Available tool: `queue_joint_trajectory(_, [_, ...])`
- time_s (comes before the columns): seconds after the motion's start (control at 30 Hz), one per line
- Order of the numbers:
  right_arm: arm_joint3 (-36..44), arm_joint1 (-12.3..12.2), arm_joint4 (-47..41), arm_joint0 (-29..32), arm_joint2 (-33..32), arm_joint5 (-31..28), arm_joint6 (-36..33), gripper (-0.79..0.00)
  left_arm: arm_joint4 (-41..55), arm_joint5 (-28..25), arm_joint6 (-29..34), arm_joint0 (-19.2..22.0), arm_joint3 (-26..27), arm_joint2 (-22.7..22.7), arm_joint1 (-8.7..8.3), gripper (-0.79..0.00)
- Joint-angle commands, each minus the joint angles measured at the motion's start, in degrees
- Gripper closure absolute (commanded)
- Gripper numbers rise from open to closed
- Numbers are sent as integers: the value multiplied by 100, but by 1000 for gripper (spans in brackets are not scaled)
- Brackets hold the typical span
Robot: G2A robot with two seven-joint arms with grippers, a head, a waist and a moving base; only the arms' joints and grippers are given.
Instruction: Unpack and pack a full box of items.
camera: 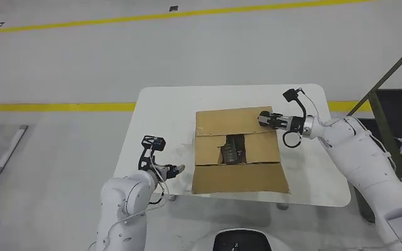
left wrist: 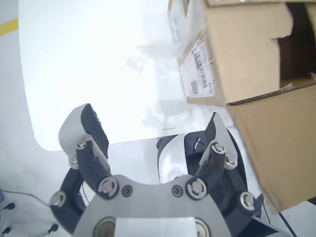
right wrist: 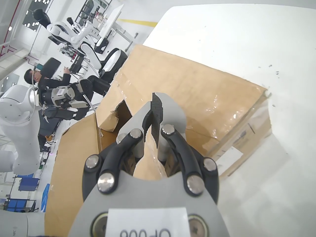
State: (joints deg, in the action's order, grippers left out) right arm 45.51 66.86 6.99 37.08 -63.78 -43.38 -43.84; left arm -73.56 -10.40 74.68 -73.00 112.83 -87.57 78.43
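We found the cardboard box standing right of centre on the white table, its flaps partly folded in and a dark item showing through the gap between them. Our right gripper hung over the box's far right corner, fingers pressed together. Our left gripper sat by the table's near left edge, near the box's near left corner, fingers spread wide with nothing between them.

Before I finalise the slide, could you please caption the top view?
Partly open cardboard box on white table, right gripper over its far side.
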Motion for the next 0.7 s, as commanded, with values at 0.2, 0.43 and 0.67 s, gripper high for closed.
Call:
queue_joint_trajectory(0.2, [43,1,-55,25,49,106,-4,0,56,-808,277,-134,-4,68,-106,-785])
queue_joint_trajectory(0.43, [47,8,-184,41,63,197,59,0,-36,-1144,89,90,-50,494,-145,-785])
queue_joint_trajectory(0.67, [70,13,-234,63,106,198,24,0,-51,-1294,-9,310,-156,721,-185,-785])
